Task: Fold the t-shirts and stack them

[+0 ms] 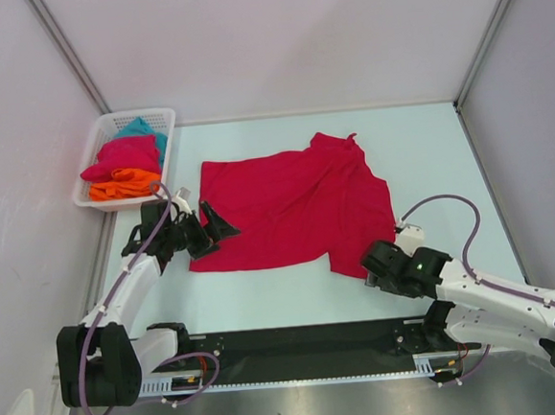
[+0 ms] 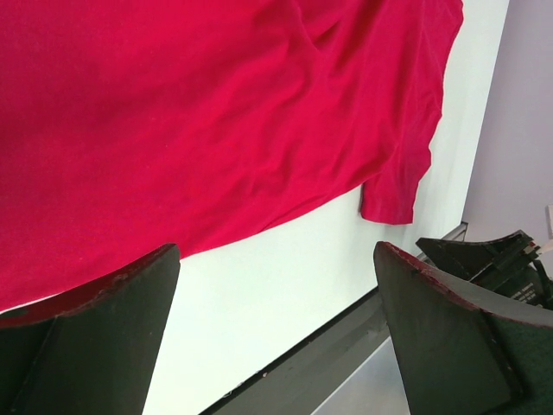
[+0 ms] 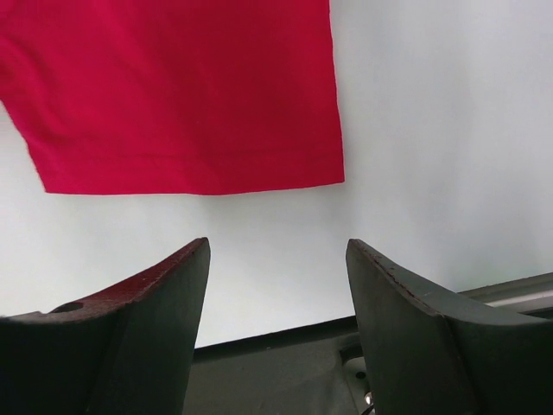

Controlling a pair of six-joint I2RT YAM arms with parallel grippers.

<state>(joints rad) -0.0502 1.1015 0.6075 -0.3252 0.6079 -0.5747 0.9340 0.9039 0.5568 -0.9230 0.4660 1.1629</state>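
Note:
A crimson t-shirt [image 1: 297,211] lies spread and rumpled in the middle of the table. It also shows in the left wrist view [image 2: 216,112] and in the right wrist view [image 3: 173,86]. My left gripper [image 1: 217,233] is open and empty at the shirt's left edge, its jaws [image 2: 276,249] over the cloth just inside that edge. My right gripper [image 1: 376,265] is open and empty just off the shirt's near right corner, with the hem just ahead of it [image 3: 276,244]. A crimson-pink shirt [image 1: 120,157], an orange shirt [image 1: 122,188] and a teal shirt [image 1: 142,129] lie bunched in the basket.
A white mesh basket [image 1: 160,114] stands at the far left of the table, just behind my left arm. Grey walls enclose the table on three sides. A black rail [image 1: 298,340] runs along the near edge between the arm bases. The right arm's gripper [image 2: 492,259] shows in the left wrist view.

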